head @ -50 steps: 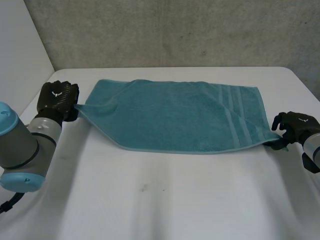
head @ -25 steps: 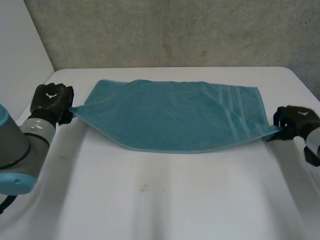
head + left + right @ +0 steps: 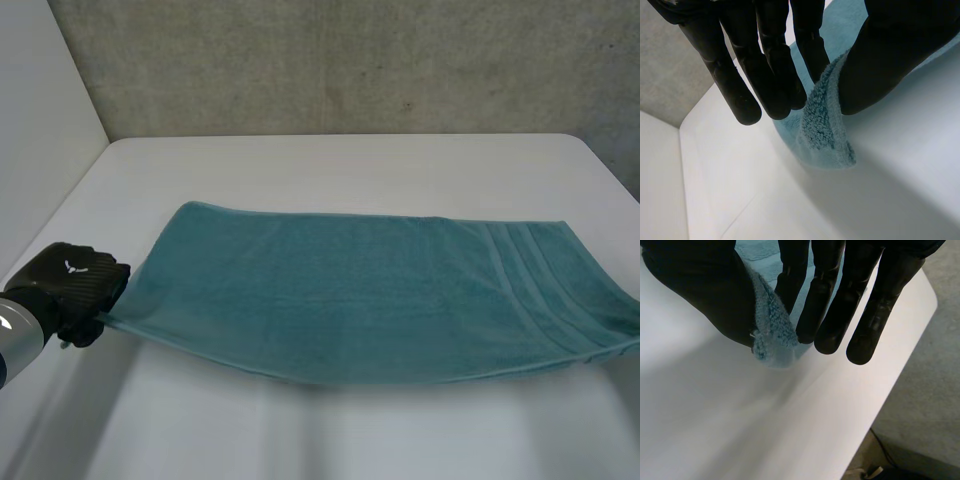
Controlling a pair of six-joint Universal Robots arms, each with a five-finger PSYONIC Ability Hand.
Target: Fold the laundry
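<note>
Towel (image 3: pixel 370 295) stretched above table (image 3: pixel 350 170), right end cut off. Left hand (image 3: pixel 70 290), near table's left edge, pinches one corner; right hand (image 3: pixel 825 290) pinches another.

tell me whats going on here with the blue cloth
The robot is holding a teal towel by its two near corners over the white table. The left hand pinches one corner between thumb and fingers, and the right hand pinches the other the same way. The towel is stretched wide between them, and its near edge looks raised off the table.
</note>
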